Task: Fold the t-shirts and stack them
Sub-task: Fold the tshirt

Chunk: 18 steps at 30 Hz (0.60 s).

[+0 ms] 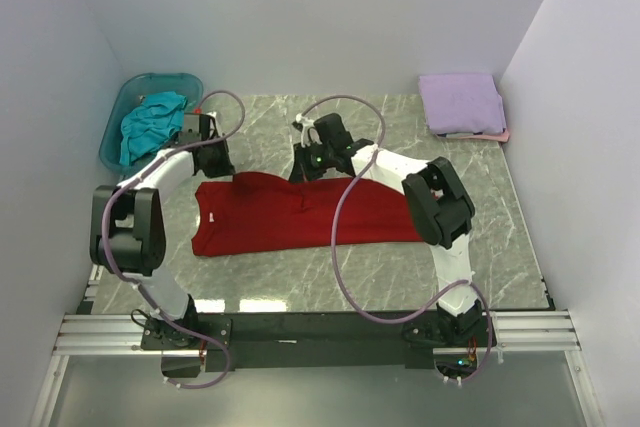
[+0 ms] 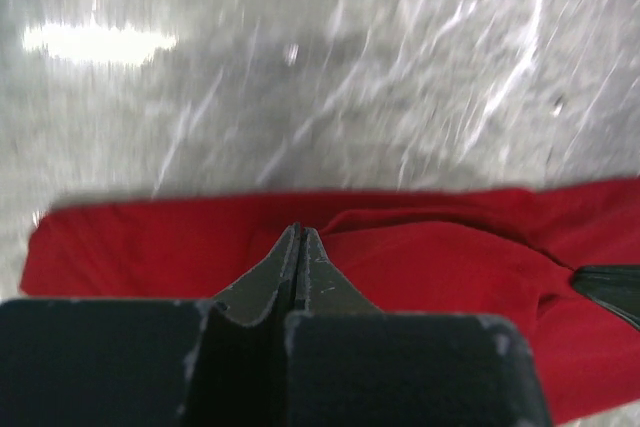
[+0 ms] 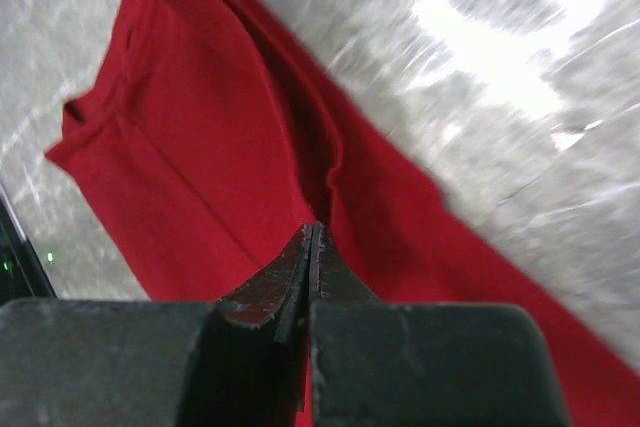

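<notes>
A deep red t-shirt (image 1: 300,217) lies folded into a long band across the middle of the table. My left gripper (image 1: 230,175) is at its far left edge and my right gripper (image 1: 302,175) at the middle of that same edge. In the left wrist view the jaws (image 2: 297,232) are shut, with a raised crease of red cloth (image 2: 150,247) running from the tips. In the right wrist view the jaws (image 3: 312,230) are shut where a ridge of the red cloth (image 3: 200,167) meets them. A teal t-shirt (image 1: 150,125) lies crumpled. A folded lavender t-shirt (image 1: 460,99) rests on a pale pink one (image 1: 497,135).
The translucent blue-green tub (image 1: 160,78) holding the teal shirt stands at the back left corner. The lavender and pink stack sits at the back right corner. White walls close in the table on three sides. Purple cables loop over both arms.
</notes>
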Tool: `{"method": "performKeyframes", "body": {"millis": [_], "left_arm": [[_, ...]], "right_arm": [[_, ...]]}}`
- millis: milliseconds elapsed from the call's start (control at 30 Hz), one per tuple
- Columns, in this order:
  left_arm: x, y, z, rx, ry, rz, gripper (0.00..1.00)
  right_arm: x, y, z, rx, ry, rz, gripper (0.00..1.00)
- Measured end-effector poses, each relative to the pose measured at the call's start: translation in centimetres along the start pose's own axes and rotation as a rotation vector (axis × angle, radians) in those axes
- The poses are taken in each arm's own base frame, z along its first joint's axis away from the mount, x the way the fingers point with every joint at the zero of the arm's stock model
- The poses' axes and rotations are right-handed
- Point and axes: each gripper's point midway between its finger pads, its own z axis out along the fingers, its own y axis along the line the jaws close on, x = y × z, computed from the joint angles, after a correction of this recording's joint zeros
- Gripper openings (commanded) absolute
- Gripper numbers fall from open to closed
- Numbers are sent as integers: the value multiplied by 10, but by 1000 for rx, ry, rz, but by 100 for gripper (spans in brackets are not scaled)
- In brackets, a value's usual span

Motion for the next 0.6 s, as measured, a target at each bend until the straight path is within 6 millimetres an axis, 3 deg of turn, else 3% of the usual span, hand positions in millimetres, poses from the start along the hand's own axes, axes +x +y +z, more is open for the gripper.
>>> {"method": "performKeyframes", "body": {"millis": [367, 600], "left_arm": [[55, 12, -28, -36, 63, -88, 1], [74, 23, -38, -85, 69, -122, 1]], "right_arm": [[37, 13, 2, -11, 102, -24, 0], [49, 12, -8, -2, 127, -32, 0]]}}
